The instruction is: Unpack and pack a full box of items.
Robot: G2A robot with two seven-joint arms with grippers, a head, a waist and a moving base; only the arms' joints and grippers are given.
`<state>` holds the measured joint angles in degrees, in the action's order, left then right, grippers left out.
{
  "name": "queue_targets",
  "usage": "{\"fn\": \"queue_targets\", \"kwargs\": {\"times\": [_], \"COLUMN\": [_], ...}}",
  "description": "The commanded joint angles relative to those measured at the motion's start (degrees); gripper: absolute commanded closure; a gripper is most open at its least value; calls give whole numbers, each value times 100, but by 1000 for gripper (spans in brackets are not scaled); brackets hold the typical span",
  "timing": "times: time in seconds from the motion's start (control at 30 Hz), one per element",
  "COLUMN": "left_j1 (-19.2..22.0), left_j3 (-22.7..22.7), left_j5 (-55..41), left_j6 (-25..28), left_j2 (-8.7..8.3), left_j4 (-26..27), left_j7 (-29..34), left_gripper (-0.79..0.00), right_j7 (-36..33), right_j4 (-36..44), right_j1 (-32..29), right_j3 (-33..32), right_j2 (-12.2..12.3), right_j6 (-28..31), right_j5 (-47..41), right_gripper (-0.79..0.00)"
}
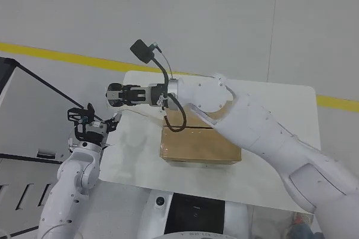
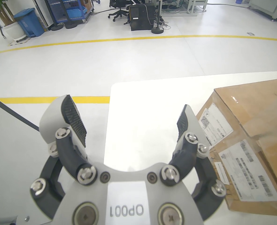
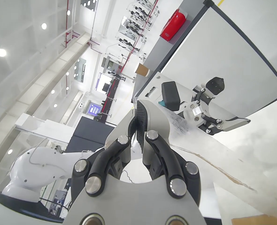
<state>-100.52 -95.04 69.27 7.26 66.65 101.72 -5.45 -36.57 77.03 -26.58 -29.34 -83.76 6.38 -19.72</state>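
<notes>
Cardboard box (image 1: 200, 146) sits closed on the white tabletop (image 1: 275, 101), toward the robot's side of its middle. White printed labels (image 2: 246, 165) are stuck on the box's side that faces the left arm.

The right arm lies across the box's top, and the right gripper (image 1: 112, 94) hangs past the box on its left-arm side, above the tabletop's far corner. Its jaws are pressed together on the end of a thin translucent strip (image 3: 223, 155) with a brown line along it. In the right wrist view the strip runs back from the jaws toward a bit of brown cardboard at the frame's edge; whether it is joined to the box I cannot tell.

The left gripper (image 2: 126, 120) is also on that side of the box, nearer the robot than the right gripper and apart from it, at the tabletop's edge. Its jaws stand wide apart with nothing between them, the ribbed black pads (image 2: 74, 120) bare. The box's labelled side is well away from the nearer finger, with bare tabletop between them.
</notes>
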Motion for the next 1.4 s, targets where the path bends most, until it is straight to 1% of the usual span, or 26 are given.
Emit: {"fn": "queue_targets", "kwargs": {"times": [0.0, 0.13, 0.27, 0.3, 0.33, 0.37, 0.43, 0.5, 0.53, 0.57, 0.63, 0.73, 1.03, 1.2, 1.37], "left_j1": [-1, 43, 83, 83, 85, 86, 90, 95, 96, 96, 91, 87, 100, 111, 103], "left_j3": [-9, 82, 140, 139, 144, 150, 161, 165, 165, 158, 152, 146, 131, 110, 49], "left_j5": [-15, -8, 63, 88, 98, 121, 143, 153, 151, 149, 177, 165, 154, 242, 213], "left_j6": [61, 61, 91, 115, 126, 140, 156, 173, 192, 204, 233, 261, 261, 232, 268], "left_j2": [1, 22, 31, 32, 33, 34, 36, 39, 39, 39, 39, 42, 53, 56, 55], "left_j4": [-39, -139, -175, -183, -189, -199, -201, -203, -200, -194, -179, -171, -211, -278, -265], "left_j7": [-62, -214, -287, -320, -332, -341, -352, -336, -318, -309, -298, -258, -181, -215, -196], "left_gripper": [-785, -785, -785, -785, -785, -785, -785, -785, -785, -785, -785, -785, -785, -785, -785], "right_j7": [28, 42, 91, 102, 104, 105, 101, 76, 48, 26, -21, -73, -180, -249, -273], "right_j4": [-163, -562, -778, -825, -856, -880, -927, -970, -988, -1011, -1031, -1035, -955, -772, -348], "right_j1": [97, 237, 255, 245, 243, 233, 232, 225, 215, 207, 178, 124, -120, -358, -691], "right_j3": [67, 204, 271, 287, 287, 296, 290, 254, 224, 187, 125, 32, -256, -598, -1004], "right_j2": [-91, -292, -428, -470, -487, -522, -556, -583, -590, -593, -598, -607, -586, -464, -283], "right_j6": [2, 0, -23, -1, 13, 19, 11, 20, 44, 56, 70, 77, 84, -8, -219], "right_j5": [0, 28, 49, 62, 72, 94, 148, 190, 200, 214, 252, 321, 445, 641, 971], "right_gripper": [0, 0, 0, -157, -215, -292, -345, -416, -425, -416, -431, -391, -372, -363, -360]}}
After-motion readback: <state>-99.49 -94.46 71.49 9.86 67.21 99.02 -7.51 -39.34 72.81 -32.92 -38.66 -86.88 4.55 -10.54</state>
